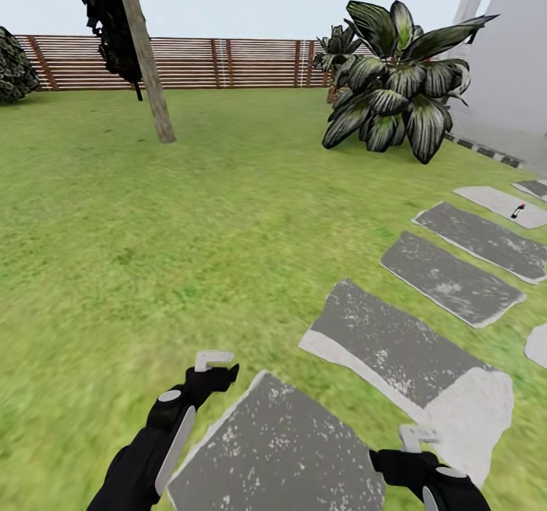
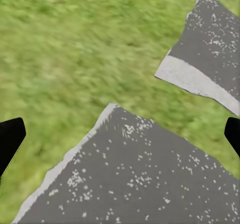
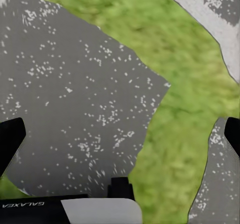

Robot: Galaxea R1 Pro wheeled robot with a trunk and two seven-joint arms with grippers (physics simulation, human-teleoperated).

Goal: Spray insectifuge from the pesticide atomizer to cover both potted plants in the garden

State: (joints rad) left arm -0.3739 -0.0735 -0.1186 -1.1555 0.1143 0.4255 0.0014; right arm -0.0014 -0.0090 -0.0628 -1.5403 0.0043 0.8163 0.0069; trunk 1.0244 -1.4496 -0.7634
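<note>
Lawn wide open ahead, stepping stones running off toward the far right. Pesticide atomizer lying on a pale far stone near the right edge of the path, tiny from here, red collar just visible. Left gripper low over grass by the nearest stone's edge, fingers spread, nothing betw them. Right gripper over the same stone's right side, also spread & empty. Striped-leaf palm plant far right, slatted fence behind, tree trunk leaning at left
</note>
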